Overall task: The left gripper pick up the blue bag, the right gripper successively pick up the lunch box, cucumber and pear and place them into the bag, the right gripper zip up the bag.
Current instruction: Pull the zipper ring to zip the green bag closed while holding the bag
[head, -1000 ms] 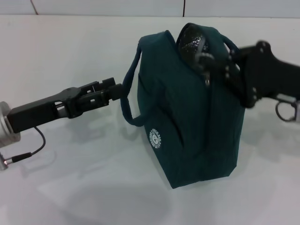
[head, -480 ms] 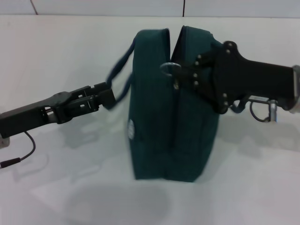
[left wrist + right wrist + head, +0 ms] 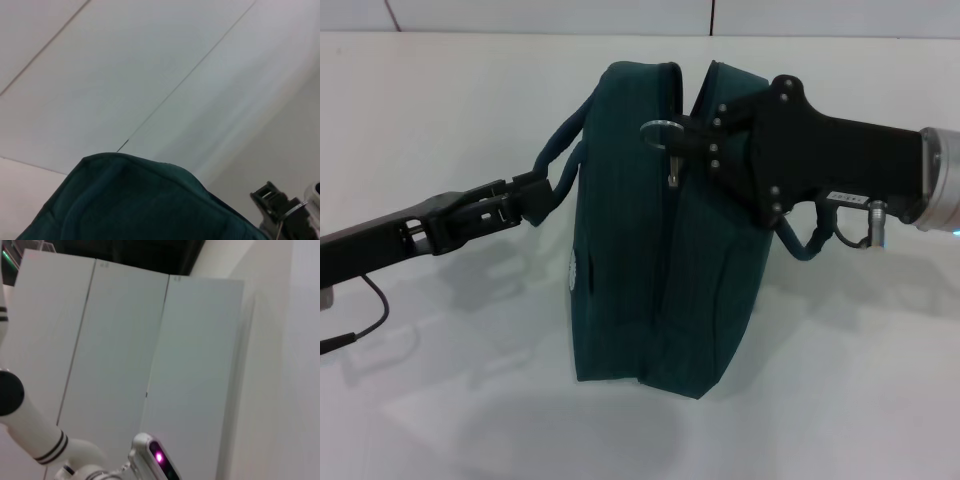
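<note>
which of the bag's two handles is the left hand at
The loop handle on the robot's left side of the blue bag: the left hand is open at it. The other handle hangs loose beneath the right hand, which is at the zip pull.

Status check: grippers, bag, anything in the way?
Left gripper open at bag handle. Right gripper at ring zip pull, grip unclear. Blue bag upright, top gap narrow. No obstruction visible.
</note>
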### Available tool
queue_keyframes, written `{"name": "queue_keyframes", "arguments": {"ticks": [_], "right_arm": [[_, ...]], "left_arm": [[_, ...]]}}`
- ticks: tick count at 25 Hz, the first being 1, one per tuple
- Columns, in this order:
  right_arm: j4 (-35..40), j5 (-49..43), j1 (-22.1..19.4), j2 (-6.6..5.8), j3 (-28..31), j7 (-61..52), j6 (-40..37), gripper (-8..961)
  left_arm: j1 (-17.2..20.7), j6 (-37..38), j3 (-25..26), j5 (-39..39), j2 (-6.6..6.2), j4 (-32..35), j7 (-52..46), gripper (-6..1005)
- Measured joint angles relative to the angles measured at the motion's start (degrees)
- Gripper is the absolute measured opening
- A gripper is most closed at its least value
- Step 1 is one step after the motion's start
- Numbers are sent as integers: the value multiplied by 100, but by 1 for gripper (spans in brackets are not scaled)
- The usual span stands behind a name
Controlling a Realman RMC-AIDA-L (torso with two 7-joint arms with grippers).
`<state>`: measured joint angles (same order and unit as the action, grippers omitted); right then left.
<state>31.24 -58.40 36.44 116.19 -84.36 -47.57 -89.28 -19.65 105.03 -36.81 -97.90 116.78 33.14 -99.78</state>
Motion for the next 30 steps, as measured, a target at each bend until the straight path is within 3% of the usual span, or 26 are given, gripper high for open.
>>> {"name": "queue_keyframes", "arguments": {"ticks": [7, 13, 20, 30], "right_arm": [[-27, 318, 5, 0, -613, 172, 325, 5], [55, 719, 117, 0, -1311, 454, 654, 5], [73, 1172, 224, 0, -1744, 731, 904, 5], [273, 1558, 373, 0, -2129, 1004, 1365, 5]], "left_arm": [[-18, 1, -7, -6, 1, 47, -94, 892], [241, 37, 1, -26, -37, 307, -109, 884], [445, 141, -1, -21, -59, 521, -117, 875], [443, 150, -1, -27, -93, 581, -286, 862]]}}
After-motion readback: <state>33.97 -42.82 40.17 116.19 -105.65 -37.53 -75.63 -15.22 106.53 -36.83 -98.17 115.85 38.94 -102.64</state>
